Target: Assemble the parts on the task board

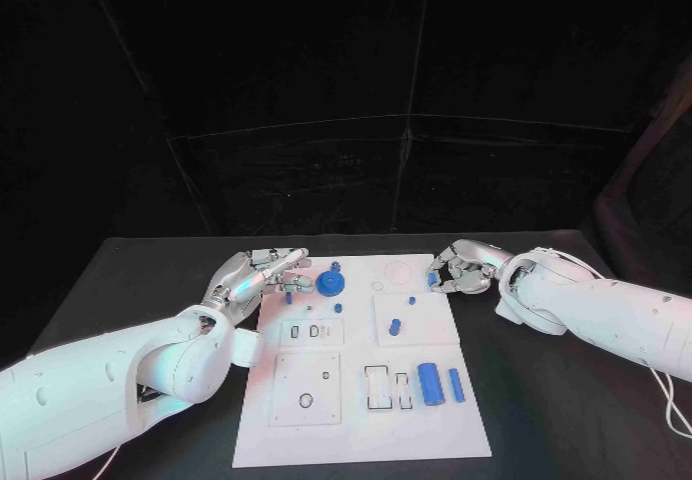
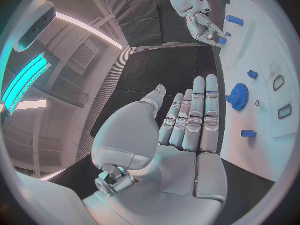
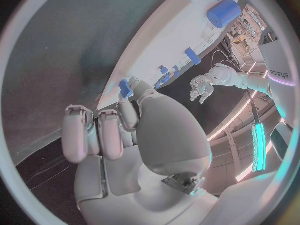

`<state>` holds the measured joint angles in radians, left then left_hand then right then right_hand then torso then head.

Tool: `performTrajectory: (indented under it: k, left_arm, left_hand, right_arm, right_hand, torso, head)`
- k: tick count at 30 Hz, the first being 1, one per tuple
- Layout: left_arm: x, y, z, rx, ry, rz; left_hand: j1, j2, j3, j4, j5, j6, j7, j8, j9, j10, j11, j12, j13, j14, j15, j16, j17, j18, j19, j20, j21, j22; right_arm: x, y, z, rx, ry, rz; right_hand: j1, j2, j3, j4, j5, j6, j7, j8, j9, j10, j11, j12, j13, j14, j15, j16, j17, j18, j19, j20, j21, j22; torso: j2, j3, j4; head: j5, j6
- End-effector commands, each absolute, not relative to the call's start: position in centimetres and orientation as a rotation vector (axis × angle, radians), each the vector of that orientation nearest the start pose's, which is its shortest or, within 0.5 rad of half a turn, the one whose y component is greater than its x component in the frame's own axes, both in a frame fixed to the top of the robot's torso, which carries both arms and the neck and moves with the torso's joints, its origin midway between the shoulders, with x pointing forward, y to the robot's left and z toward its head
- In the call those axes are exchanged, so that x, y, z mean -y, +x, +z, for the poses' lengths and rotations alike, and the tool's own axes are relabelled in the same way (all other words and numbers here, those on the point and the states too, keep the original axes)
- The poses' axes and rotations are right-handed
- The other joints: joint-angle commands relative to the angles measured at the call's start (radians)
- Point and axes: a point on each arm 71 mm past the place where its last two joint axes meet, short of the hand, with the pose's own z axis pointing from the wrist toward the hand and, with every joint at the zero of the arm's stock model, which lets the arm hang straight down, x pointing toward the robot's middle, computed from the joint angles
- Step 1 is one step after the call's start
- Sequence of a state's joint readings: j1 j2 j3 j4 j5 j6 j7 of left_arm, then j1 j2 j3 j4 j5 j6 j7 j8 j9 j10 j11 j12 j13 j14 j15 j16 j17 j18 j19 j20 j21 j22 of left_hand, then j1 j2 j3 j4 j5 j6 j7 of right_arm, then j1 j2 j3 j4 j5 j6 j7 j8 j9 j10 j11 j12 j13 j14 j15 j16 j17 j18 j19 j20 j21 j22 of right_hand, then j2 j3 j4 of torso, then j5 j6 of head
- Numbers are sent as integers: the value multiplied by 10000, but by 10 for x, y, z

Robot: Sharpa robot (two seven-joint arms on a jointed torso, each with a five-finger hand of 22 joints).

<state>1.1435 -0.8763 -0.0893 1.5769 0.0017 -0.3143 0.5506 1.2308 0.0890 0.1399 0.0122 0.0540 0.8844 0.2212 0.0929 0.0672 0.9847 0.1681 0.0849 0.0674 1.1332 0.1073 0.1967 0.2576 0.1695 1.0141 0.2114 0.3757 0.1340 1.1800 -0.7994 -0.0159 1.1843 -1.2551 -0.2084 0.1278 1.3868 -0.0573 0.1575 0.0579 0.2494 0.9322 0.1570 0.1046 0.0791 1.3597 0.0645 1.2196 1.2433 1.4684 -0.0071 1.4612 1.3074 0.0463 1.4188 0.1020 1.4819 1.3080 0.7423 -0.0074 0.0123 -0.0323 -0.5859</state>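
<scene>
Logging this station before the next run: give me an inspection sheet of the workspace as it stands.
Surface: black table, bare around the board.
Job's things: white task board in the middle; blue gear at its far end; two blue cylinders lying side by side near its right edge; a small blue part mid-board.
Clutter: nothing seen.
Hands: left hand over the board's far left corner, fingers straight, holding nothing; right hand at the far right edge, fingers curled; it holds a small blue part.
Cables: thin white cable along the right arm.
Surroundings: black curtain behind the table.
</scene>
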Motion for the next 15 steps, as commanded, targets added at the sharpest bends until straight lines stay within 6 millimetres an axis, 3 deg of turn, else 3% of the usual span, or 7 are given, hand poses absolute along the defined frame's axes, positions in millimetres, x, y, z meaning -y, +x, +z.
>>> performTrajectory:
  k: [1,10,15]
  left_arm:
    - [-210,462,-207,-13647,-10841,-16192]
    - [-211,462,-207,-13652,-10846,-16186]
    - [-211,462,-207,-13657,-10848,-16186]
  left_hand:
    - [-84,-8,58,8,-34,83,-1,7,13,85,2,64,13,13,12,-68,10,130,8,4,-69,-11]
    - [-84,-9,79,-8,-35,85,4,-1,10,86,5,53,8,16,12,-77,22,130,11,2,-69,-14]
    - [-84,-9,79,-8,-35,85,4,-1,10,86,5,53,8,16,12,-77,22,130,11,2,-69,-14]
  right_arm:
    - [276,534,-208,-17525,35,6617]
    - [275,535,-208,-17437,42,6613]
    - [277,536,-206,-17072,203,6438]
  right_hand:
    - [8,135,93,5,-82,179,-9,84,20,48,7,51,24,629,-13,22,780,34,17,10,-21,393]
    - [-1,354,304,-2,-315,682,-127,243,51,87,-84,104,81,634,-76,30,805,30,39,-29,-10,426]
    - [150,782,731,-80,-954,1185,-326,457,105,134,-245,144,131,646,-206,49,850,21,74,-138,10,479]
  torso:
    - [-3,1,-3]
    - [-3,1,-8]
    - [-1,4,-7]
  head:
    - [-4,-5]
    - [7,-25]
    - [11,-43]
